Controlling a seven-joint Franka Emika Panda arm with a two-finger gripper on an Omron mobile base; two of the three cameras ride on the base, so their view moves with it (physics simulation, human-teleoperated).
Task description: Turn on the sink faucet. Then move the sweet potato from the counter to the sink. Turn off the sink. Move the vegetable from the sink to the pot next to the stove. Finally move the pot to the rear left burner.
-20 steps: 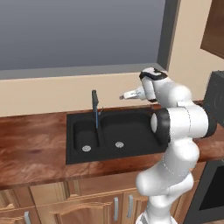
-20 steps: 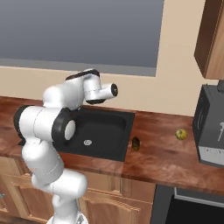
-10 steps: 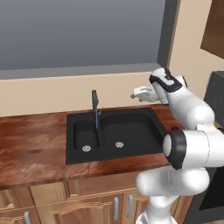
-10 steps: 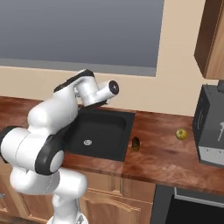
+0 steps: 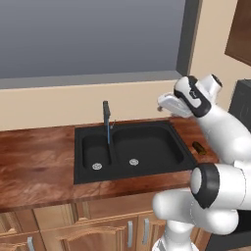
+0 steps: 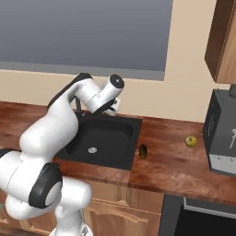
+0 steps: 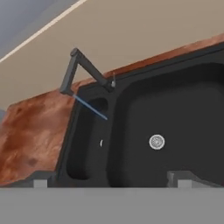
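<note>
The black faucet stands at the back of the black sink, and a thin blue stream of water runs from its spout. In the hand view the faucet is at upper left, its stream falling toward the smaller basin. My gripper hangs open and empty above the sink's back right corner, right of the faucet; it shows as gripper and gripper with tips wide apart. The brown sweet potato lies on the counter just right of the sink, also sweet potato. The pot is out of view.
A small yellow-green fruit lies further right on the wooden counter. A dark boxy appliance stands at the counter's right end, under a wall cabinet. A window spans the wall behind the sink.
The arm has swung to the right, carrying the open gripper away from the faucet toward the sink's right side. The sweet potato has not moved.
</note>
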